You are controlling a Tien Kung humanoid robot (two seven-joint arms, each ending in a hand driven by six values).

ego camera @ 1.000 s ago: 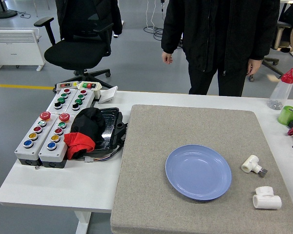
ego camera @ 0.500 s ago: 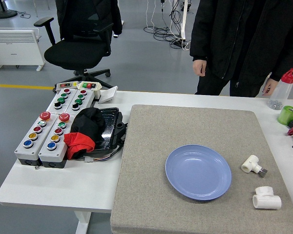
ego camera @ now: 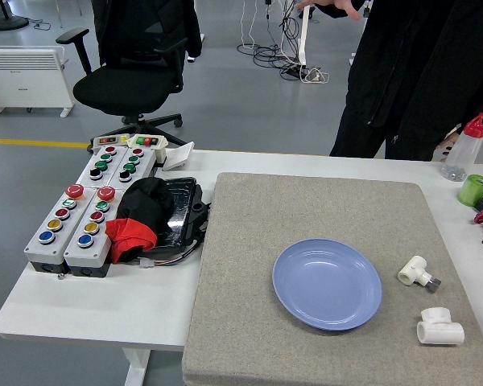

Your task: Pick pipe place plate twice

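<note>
A blue plate (ego camera: 327,284) lies empty on the grey mat (ego camera: 322,217), right of centre. Two white pipe fittings lie on the mat to its right: a small elbow piece with a grey end (ego camera: 417,273) and a larger tee piece (ego camera: 439,328) nearer the front edge. Neither robot hand is in view.
A person in black (ego camera: 419,72) stands at the far right side, one hand near a clear bottle with a red cap (ego camera: 463,148). A green cup (ego camera: 473,190) and small parts sit at the right edge. Button boxes (ego camera: 84,213) and a black-and-red bundle (ego camera: 145,217) lie on the left.
The person has moved to the right along the far side and raised an arm. Nothing on the table has moved.
</note>
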